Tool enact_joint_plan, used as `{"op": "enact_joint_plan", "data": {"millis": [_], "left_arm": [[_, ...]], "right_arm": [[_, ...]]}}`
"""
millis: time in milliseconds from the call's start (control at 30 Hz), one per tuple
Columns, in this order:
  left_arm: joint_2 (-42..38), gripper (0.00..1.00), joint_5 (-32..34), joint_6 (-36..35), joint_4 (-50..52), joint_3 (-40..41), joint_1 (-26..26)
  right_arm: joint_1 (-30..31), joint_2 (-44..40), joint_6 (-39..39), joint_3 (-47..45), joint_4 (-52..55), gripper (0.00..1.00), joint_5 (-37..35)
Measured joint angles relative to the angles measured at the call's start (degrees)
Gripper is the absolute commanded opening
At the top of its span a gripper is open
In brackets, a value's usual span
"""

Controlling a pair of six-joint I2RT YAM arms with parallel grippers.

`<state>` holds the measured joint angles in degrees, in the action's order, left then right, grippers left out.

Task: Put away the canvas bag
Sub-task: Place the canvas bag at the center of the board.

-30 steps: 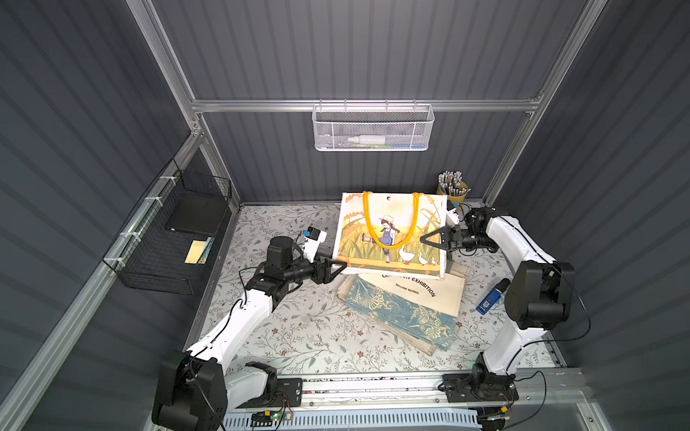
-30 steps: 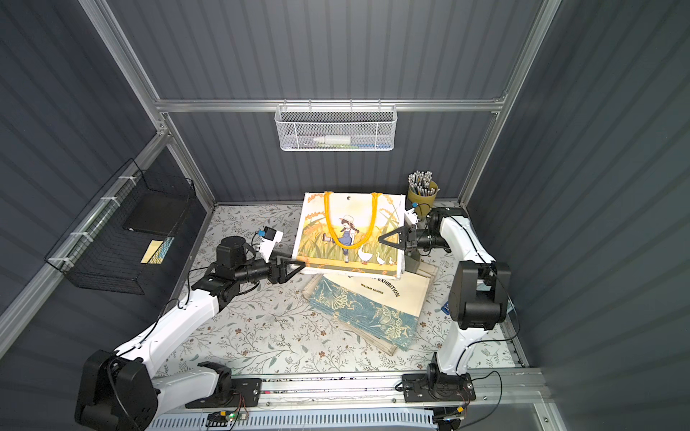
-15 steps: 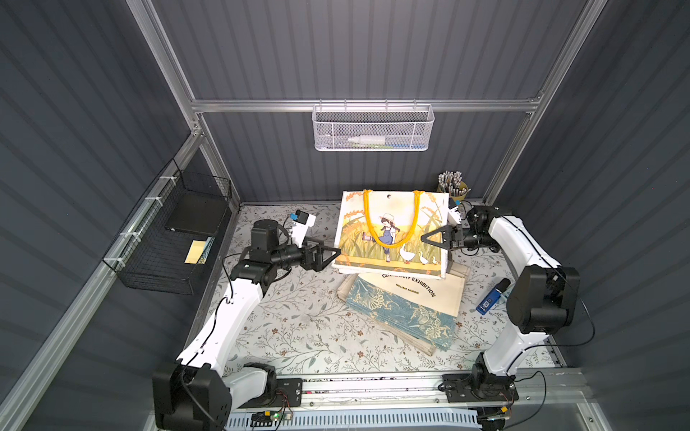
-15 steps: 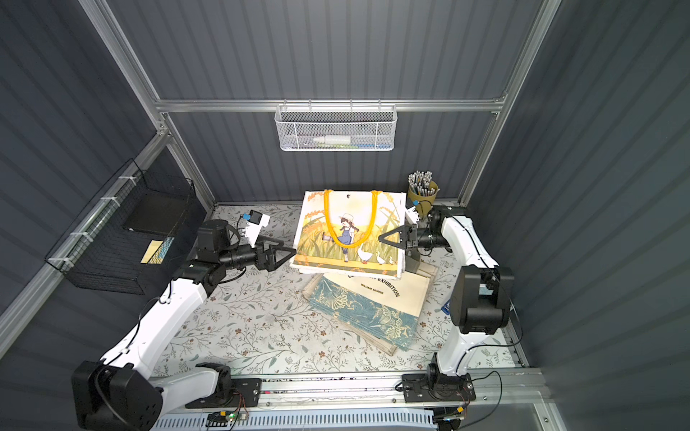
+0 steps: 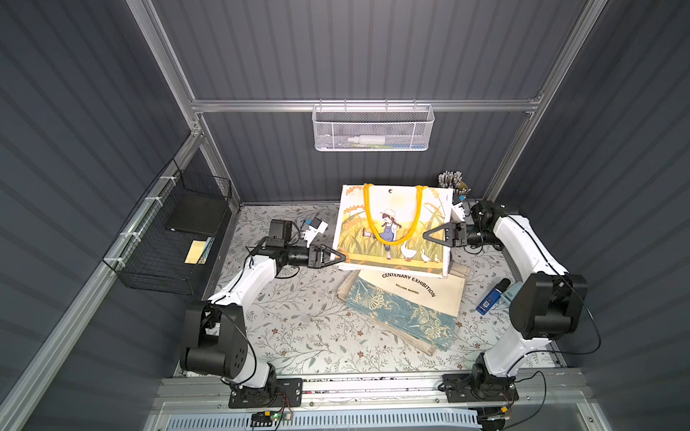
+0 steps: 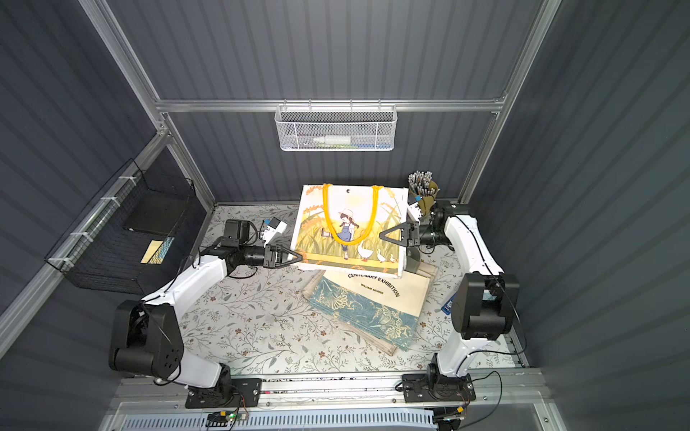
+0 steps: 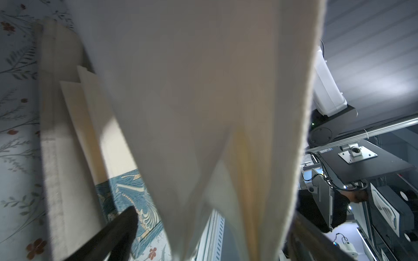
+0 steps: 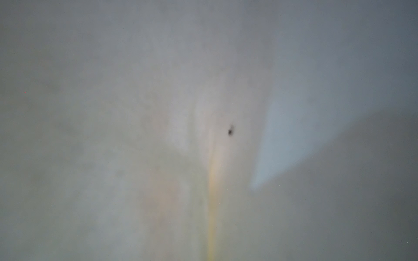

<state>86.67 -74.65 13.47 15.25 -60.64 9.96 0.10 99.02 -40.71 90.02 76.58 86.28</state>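
Right gripper [image 5: 425, 236] is clamped on the canvas bag [image 5: 358, 224] at its 3 o'clock edge; left gripper [image 5: 341, 257], jaws spread, straddles the 8 o'clock corner.

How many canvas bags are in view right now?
2. The girl-and-geese bag is held up at the back, right gripper shut on its edge; the Centenary Exhibition bag lies flat in front, partly beneath it. More may be hidden underneath.
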Motion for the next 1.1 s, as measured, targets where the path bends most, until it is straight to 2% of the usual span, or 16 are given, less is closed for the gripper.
{"op": "enact_joint_plan", "data": {"millis": [100,167,267,467,667,867,1100], "left_arm": [[0.0,1.0,-0.6,1.7,-2.8,0.6,0.4],[0.0,0.93,-0.8,3.9,-6.3,1.5,0.7],[0.6,0.57,-0.8,5.9,-9.6,2.1,1.6],[2.1,0.0,-0.5,7.2,-12.4,2.1,3.2],[1.6,0.0,2.2,5.5,-11.6,2.0,3.5],[0.1,0.0,4.4,3.1,-7.6,1.0,3.7],[9.6,0.0,5.8,-6.6,9.1,-11.4,5.4]], "right_arm": [[0.0,0.0,0.0,0.0,0.0,0.0,0.0],[0.0,0.0,0.0,0.1,0.0,0.0,0.0],[0.0,0.0,0.0,0.2,0.0,0.0,0.0],[-0.2,0.0,0.0,0.2,0.1,0.0,-0.3],[-0.5,-0.1,-0.5,-1.4,-0.2,0.0,0.0],[-1.9,-1.9,-1.9,-9.0,-0.9,0.0,2.8],[-4.5,-7.4,-3.5,-21.0,-2.2,0.0,3.9]]}}
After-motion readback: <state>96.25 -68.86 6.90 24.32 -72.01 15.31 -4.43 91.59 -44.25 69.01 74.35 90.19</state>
